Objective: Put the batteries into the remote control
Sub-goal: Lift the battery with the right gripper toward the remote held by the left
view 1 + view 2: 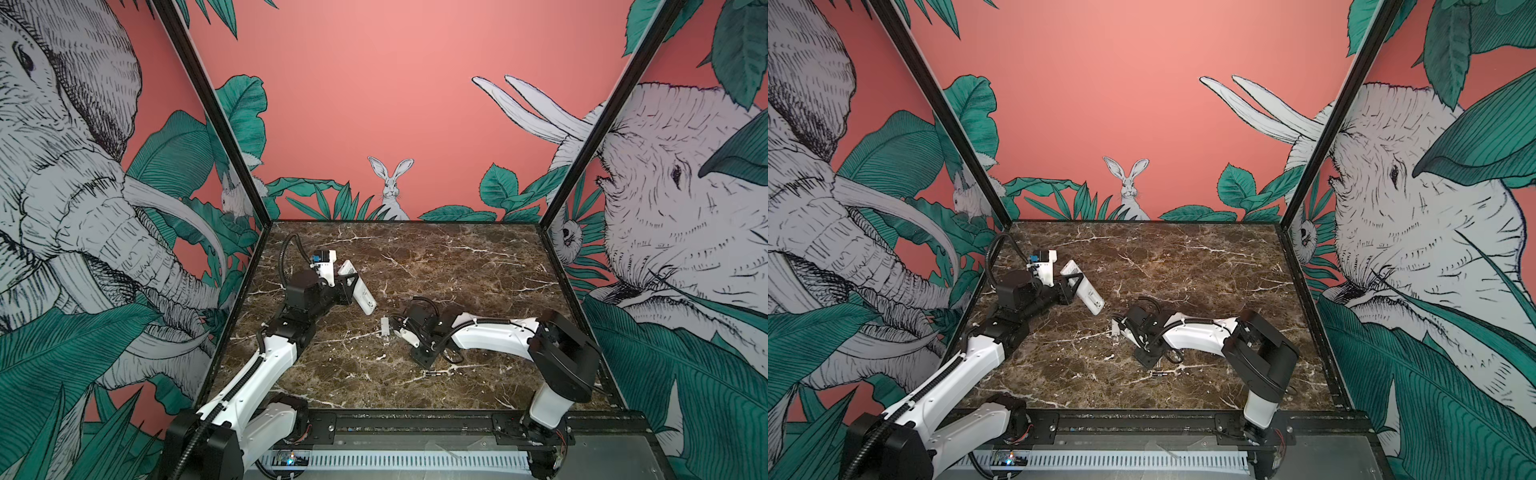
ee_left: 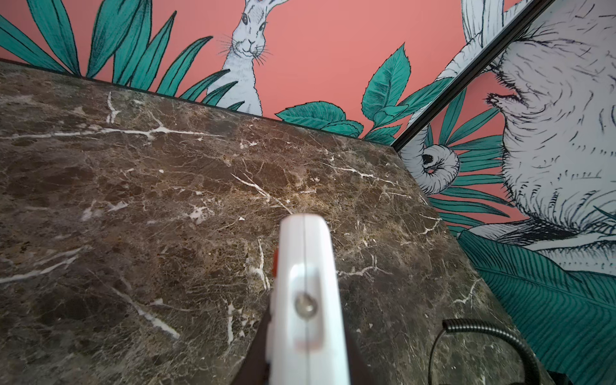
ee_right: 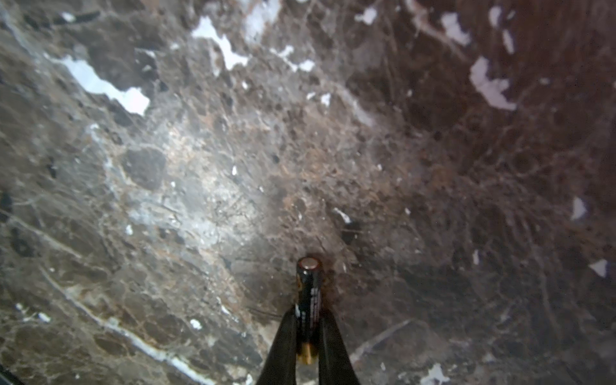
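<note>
Now: left gripper (image 1: 350,286) clamped on remote (image 1: 360,293), which is tilted above the table's (image 1: 457,266) left-back area, clear of edges. Right gripper (image 3: 308,330) pinches one battery (image 3: 309,286) mid-table, just beside cover (image 1: 385,325). Second battery (image 1: 432,375) lies nearer the front. Back and right are open. Count: 2 batteries, 1 remote, 1 cover.

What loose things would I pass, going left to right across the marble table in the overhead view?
remote control, held up off the table → small white cover → loose battery lying on the marble.
</note>
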`<state>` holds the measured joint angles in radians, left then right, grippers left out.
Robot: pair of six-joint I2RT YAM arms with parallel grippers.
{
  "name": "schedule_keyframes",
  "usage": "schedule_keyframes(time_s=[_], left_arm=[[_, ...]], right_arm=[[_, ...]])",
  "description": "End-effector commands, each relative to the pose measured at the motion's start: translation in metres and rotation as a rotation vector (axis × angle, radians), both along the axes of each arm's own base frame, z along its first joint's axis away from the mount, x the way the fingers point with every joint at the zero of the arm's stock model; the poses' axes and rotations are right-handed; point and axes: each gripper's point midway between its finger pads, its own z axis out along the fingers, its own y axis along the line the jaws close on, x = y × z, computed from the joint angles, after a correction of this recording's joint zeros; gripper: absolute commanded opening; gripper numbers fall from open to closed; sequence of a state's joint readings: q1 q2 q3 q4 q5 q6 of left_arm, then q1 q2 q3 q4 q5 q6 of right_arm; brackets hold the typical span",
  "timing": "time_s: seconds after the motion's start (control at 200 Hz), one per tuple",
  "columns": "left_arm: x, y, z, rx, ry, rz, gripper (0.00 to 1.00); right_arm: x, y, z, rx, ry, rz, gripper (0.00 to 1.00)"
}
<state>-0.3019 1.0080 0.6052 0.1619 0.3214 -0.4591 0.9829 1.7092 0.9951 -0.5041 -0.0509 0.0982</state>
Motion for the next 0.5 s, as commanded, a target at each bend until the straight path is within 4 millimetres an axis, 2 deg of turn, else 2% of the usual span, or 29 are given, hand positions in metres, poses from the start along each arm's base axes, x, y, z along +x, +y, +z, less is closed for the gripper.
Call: schedule_keyframes(time_s=[0.0,0.14,0.225,0.245,0.495], left_arm=[[-0.007,-0.002,0.003,-0.045,-0.002,-0.021,0.00],[-0.011,-0.009,-0.005,-0.082,0.024,-0.058,0.00],[-0.013,-0.016,-0.012,-0.105,0.051,-0.100,0.00],[-0.014,-0.018,-0.013,-0.112,0.057,-0.110,0.00],[-0.026,-0.041,-0.019,-0.200,0.106,-0.261,0.00]], right_arm=[[0.007,0.002,0.018,0.044,-0.052,-0.024,0.12],[0.010,0.002,0.028,0.077,-0.073,-0.033,0.12],[0.010,0.000,0.026,0.077,-0.072,-0.039,0.12],[0.012,0.001,0.037,0.106,-0.092,-0.041,0.12],[0.019,0.015,0.070,0.239,-0.131,-0.058,0.12]])
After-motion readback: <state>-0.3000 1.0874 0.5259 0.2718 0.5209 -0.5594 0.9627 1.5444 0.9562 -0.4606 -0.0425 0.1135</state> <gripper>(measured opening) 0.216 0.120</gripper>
